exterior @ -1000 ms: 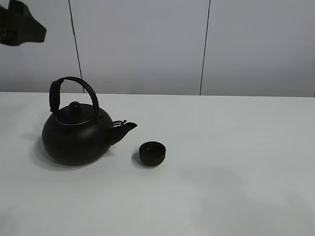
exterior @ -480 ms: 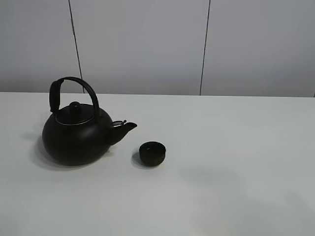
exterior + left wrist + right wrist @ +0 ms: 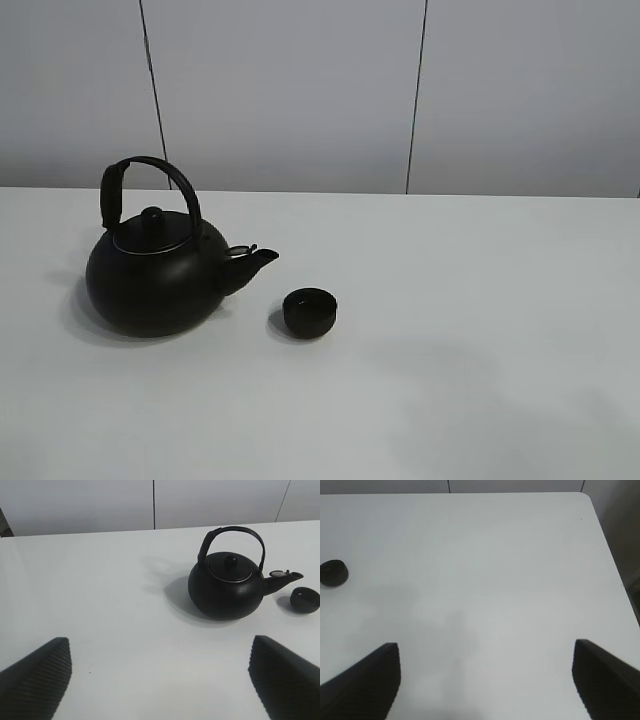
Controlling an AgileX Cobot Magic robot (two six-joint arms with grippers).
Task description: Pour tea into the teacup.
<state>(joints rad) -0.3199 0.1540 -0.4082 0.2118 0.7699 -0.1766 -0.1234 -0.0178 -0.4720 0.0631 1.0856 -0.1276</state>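
Where grey wall panels (image 3: 290, 90) back a white table (image 3: 480, 330): kettle (image 3: 155, 280) beside teacup (image 3: 309, 312); both jaws wide.

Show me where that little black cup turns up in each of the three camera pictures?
Exterior high: the teacup sits left of centre, just right of the kettle spout.
Left wrist: far right edge, beyond the spout.
Right wrist: far left edge, alone; kettle not in view.
Shared landmark: the white table.

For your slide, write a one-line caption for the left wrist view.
Open left gripper faces the black kettle, its spout beside the teacup.
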